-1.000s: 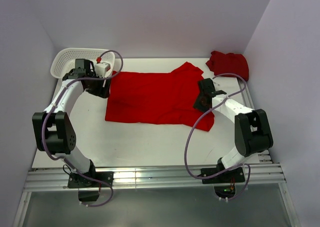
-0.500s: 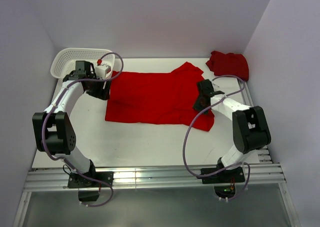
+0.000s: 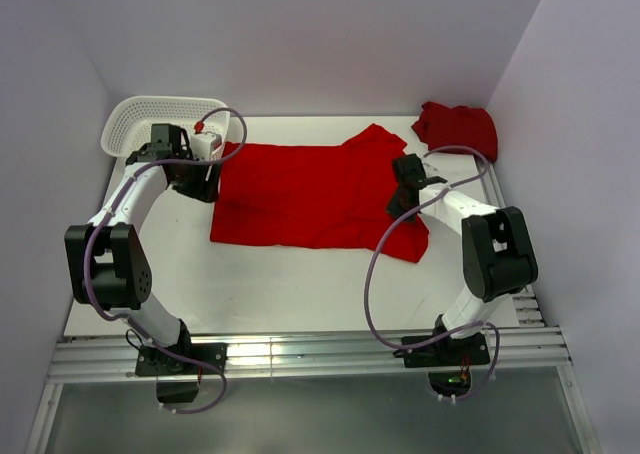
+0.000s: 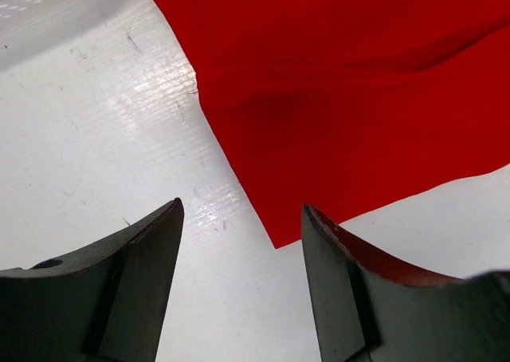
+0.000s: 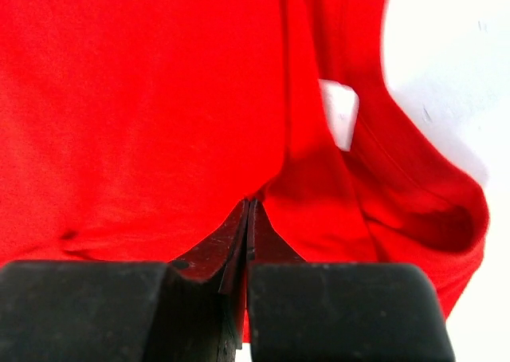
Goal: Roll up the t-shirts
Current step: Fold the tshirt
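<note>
A red t-shirt point(image 3: 310, 196) lies spread flat on the white table. A second t-shirt point(image 3: 457, 127) sits crumpled at the back right corner. My left gripper point(image 3: 205, 181) hovers at the flat shirt's left edge. In the left wrist view it point(image 4: 239, 206) is open, with bare table and the shirt's corner point(image 4: 276, 242) between its fingers, touching neither. My right gripper point(image 3: 400, 204) rests on the shirt's right end near the collar. In the right wrist view it point(image 5: 249, 201) is shut, its tips pinching a fold of the red cloth point(image 5: 159, 123) beside the white neck label point(image 5: 339, 113).
A white mesh basket point(image 3: 140, 109) stands at the back left corner, just behind my left wrist. Grey walls close in on three sides. The table's front edge meets a metal rail point(image 3: 300, 354) holding both arm bases.
My right gripper has closed on the cloth and its arm has shifted slightly toward the shirt. The left gripper has stayed open and hardly moved.
</note>
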`<state>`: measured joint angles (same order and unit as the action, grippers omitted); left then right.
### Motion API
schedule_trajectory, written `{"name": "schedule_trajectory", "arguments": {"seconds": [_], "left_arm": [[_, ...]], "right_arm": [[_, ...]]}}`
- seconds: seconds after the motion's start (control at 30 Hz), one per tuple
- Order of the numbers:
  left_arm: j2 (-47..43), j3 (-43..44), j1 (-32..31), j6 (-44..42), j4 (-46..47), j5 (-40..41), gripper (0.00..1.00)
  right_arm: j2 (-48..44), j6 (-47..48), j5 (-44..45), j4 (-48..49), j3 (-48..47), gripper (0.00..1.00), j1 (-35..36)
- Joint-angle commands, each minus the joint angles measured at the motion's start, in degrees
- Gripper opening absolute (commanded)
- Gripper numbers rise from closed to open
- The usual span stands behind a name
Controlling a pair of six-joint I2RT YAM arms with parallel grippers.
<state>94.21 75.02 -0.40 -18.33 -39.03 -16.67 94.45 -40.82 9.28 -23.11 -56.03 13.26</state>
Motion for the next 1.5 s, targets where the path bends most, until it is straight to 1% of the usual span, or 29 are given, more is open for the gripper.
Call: {"name": "schedule_trajectory", "arguments": {"seconds": [0.0, 0.13, 0.3, 0.47, 0.57, 0.67, 0.83, 1.03, 1.17, 1.23, 1.27, 1.37, 1.4, 1.47], "left_arm": [[-1.67, -0.32, 0.23, -0.75, 0.18, -1.53, 0.66], [-1.40, -0.23, 0.23, -1.18, 0.09, -1.53, 0.66], [-0.44, -0.06, 0.23, -1.19, 0.00, -1.44, 0.66], [0.88, -0.14, 0.23, -1.18, 0.00, -1.44, 0.66], [1.58, -0.40, 0.23, -1.27, 0.18, -1.18, 0.66], [2.37, -0.49, 0.23, -1.27, 0.09, -1.09, 0.65], [3.43, -0.75, 0.05, -1.36, 0.18, -1.09, 0.65], [4.31, -1.55, -0.65, -1.18, 0.71, -0.82, 0.65], [4.49, -2.60, -1.09, -1.18, 1.41, -0.21, 0.66], [4.49, -3.30, -1.18, -1.27, 1.58, 0.14, 0.69], [4.66, -3.83, -1.18, -1.27, 1.58, 0.23, 0.70], [4.66, -4.45, -1.00, -1.53, 1.15, 0.23, 0.73], [4.23, -4.97, -0.83, -1.45, 1.32, 0.23, 0.74], [3.52, -5.59, -0.39, -1.27, 1.41, 0.23, 0.76]], "right_arm": [[0.82, 0.74, 1.44, -0.79, -5.66, 0.01, 0.28], [3.27, 1.71, 1.71, -3.07, -10.84, 0.01, 0.28], [7.40, 3.11, 1.45, -6.24, -20.14, 0.00, 0.28], [14.61, 4.78, 0.48, -9.04, -28.77, 0.00, 0.37], [19.18, 5.92, -0.31, -10.63, -36.05, 0.00, 0.28], [22.96, 6.45, -0.75, -12.21, -40.45, 0.00, 0.28], [26.83, 7.94, -1.54, -12.92, -44.16, 0.00, 0.63], [28.59, 10.31, -0.84, -13.10, -46.62, 0.00, 2.47], [29.91, 11.20, 0.04, -13.71, -47.42, 0.09, 3.35], [29.91, 11.37, 0.39, -13.63, -47.07, 0.17, 3.36], [29.48, 11.37, 0.48, -13.62, -46.89, 0.26, 3.36], [27.11, 11.38, 1.70, -13.01, -45.31, 0.41, 3.36], [26.23, 11.37, 1.97, -12.57, -44.70, 0.49, 3.27], [23.16, 11.20, 3.11, -12.66, -43.03, 0.55, 3.27]]}}
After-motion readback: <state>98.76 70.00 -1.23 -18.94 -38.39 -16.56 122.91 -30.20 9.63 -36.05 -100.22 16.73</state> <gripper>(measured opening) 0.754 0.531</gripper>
